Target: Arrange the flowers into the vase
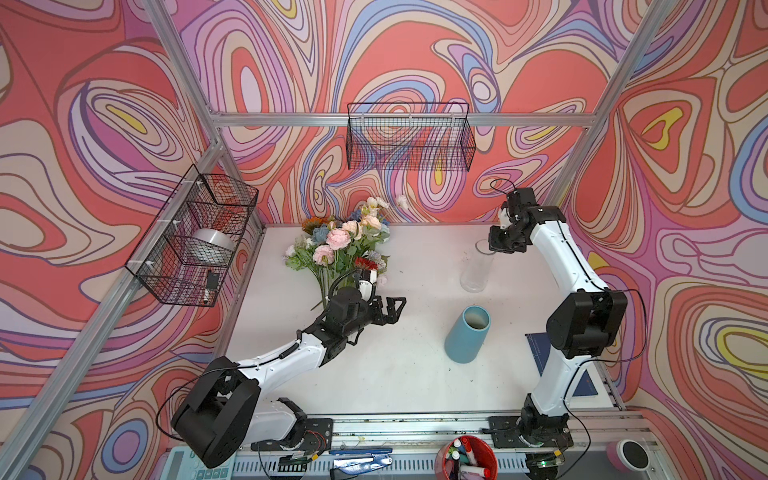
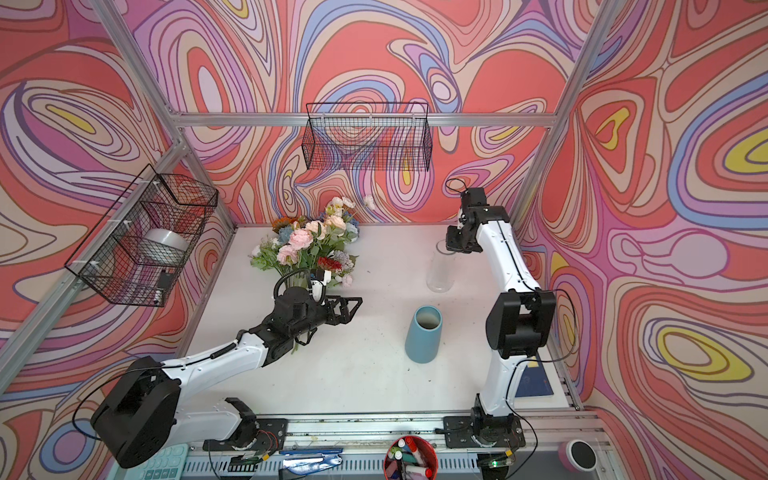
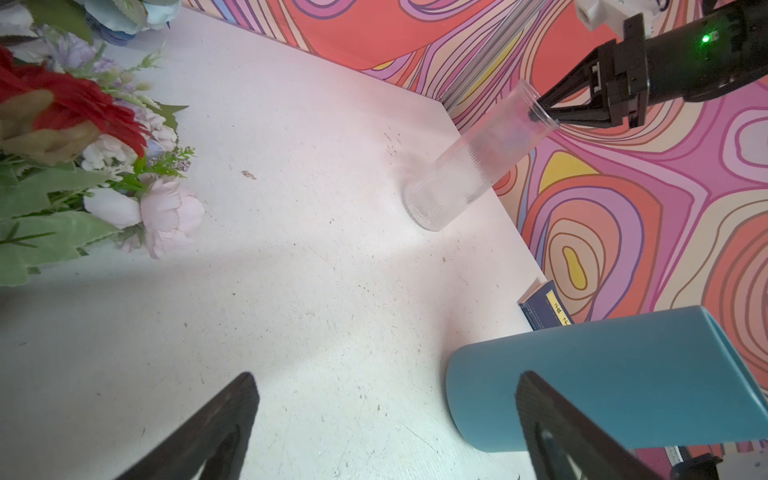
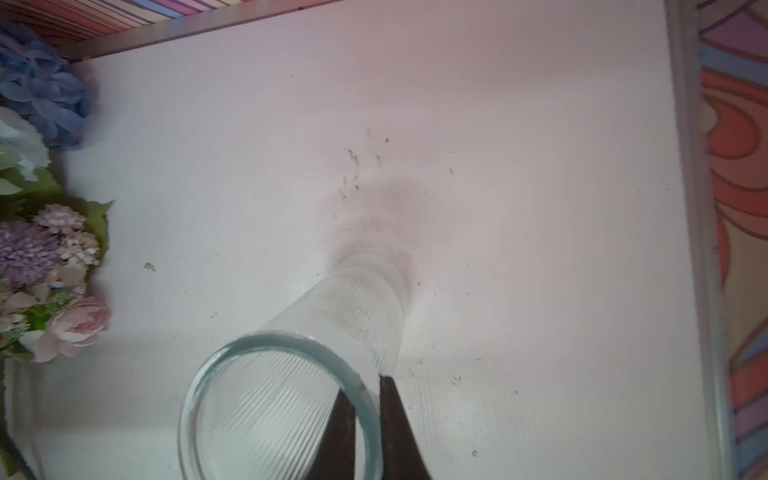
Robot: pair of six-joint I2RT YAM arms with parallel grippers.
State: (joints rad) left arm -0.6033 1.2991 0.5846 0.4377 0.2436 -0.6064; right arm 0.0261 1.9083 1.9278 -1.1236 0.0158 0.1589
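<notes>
Swirl-patterned walls [image 1: 104,124] around a speckled white tabletop [image 1: 395,382]. Flowers [image 1: 340,249] bunched just beside the wide-open left gripper [image 1: 397,309], teal vase [image 1: 467,336] ahead of it. Right gripper [image 4: 365,386] pinching the rim of the clear glass vase [image 1: 476,270].

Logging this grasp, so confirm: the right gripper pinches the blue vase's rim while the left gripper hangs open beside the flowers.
Wrong vase. The right gripper is pinching the rim of the clear ribbed glass vase, as the right wrist view shows; the blue vase stands untouched. The left gripper does hang open beside the flowers.
</notes>
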